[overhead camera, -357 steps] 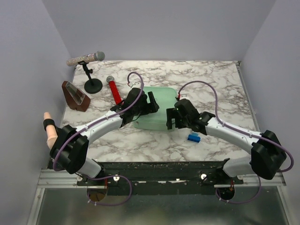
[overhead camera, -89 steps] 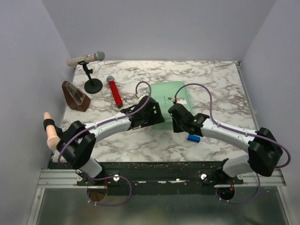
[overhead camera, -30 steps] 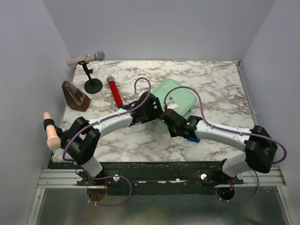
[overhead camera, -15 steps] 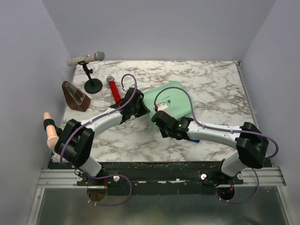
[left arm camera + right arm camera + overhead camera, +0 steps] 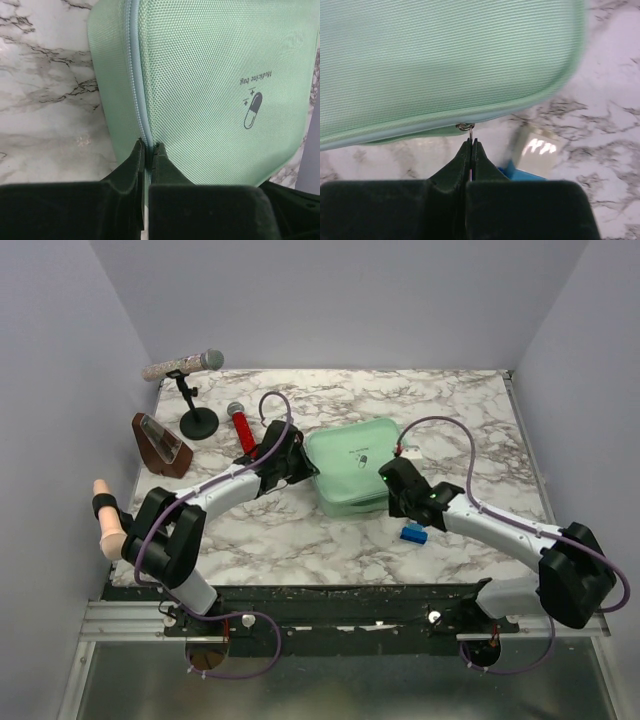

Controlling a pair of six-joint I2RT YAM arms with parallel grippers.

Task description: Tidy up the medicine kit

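The medicine kit (image 5: 356,462) is a mint-green fabric case lying flat mid-table, its lid (image 5: 215,70) printed with a small dark pill logo (image 5: 253,102). My left gripper (image 5: 306,468) is at the kit's left end. In the left wrist view this gripper (image 5: 149,146) is shut on the pale zipper seam (image 5: 135,75) along the kit's edge. My right gripper (image 5: 388,498) is at the kit's front right corner. In the right wrist view it (image 5: 471,142) is shut on the small metal zipper pull (image 5: 465,127) below the kit (image 5: 445,55).
A blue box (image 5: 413,534) lies just in front of the right gripper. At the back left are a red microphone (image 5: 243,435), a microphone on a black stand (image 5: 198,422) and a brown wedge (image 5: 160,443).
The left gripper has shut on the kit's left edge. The right gripper has swung from the kit's front left to its front right corner, and the kit has turned square to the table.
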